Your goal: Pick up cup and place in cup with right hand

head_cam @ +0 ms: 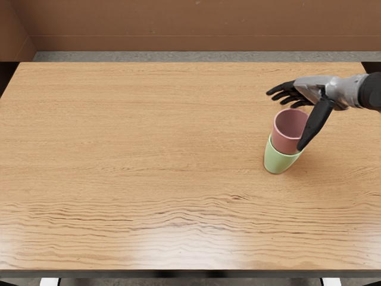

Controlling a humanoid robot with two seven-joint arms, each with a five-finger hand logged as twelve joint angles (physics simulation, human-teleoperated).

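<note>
Pink cup [286, 143] sits nested in the green cup [277, 162], the right hand [312, 90] wide beside it, so the careful finish is likely to ease its thumb [316, 123] clear of the rim before drawing away, lest both tip.

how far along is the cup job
Stacking looks done: the pink cup sits in the green cup. Nothing seems held: the right hand has its fingers spread. Probably left: moving the hand clear, as its thumb overlaps the pink cup in view.
</note>
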